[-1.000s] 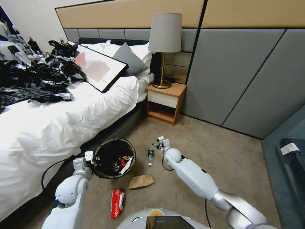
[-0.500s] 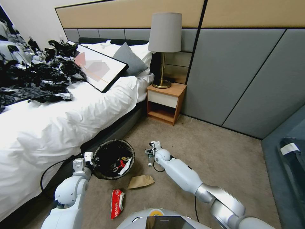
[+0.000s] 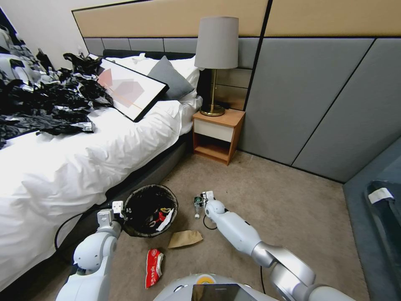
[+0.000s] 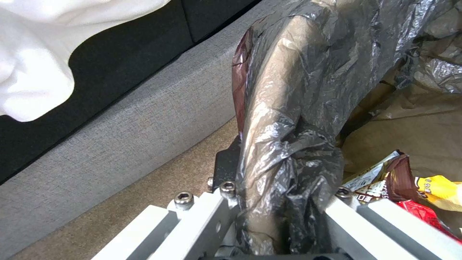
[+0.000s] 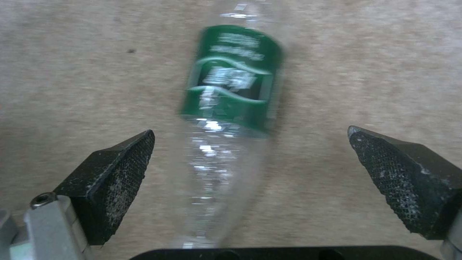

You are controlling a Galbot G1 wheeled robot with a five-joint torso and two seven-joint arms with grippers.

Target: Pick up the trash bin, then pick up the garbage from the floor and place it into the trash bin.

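The trash bin (image 3: 149, 211), lined with a black plastic bag (image 4: 293, 119), is held up off the carpet beside the bed (image 3: 75, 167), with wrappers (image 4: 409, 187) already inside. The left hand (image 3: 118, 205) is clamped on its bagged rim, at the side toward the bed. Just right of the bin lies a clear plastic bottle (image 3: 197, 205) with a green label; the right hand (image 3: 204, 198) hovers over it, spread wide, its pads (image 5: 115, 180) on either side of the bottle and not touching. Nearer the robot, a flat brown paper bag (image 3: 185, 238) and a red-and-white wrapper (image 3: 153, 267) lie on the floor.
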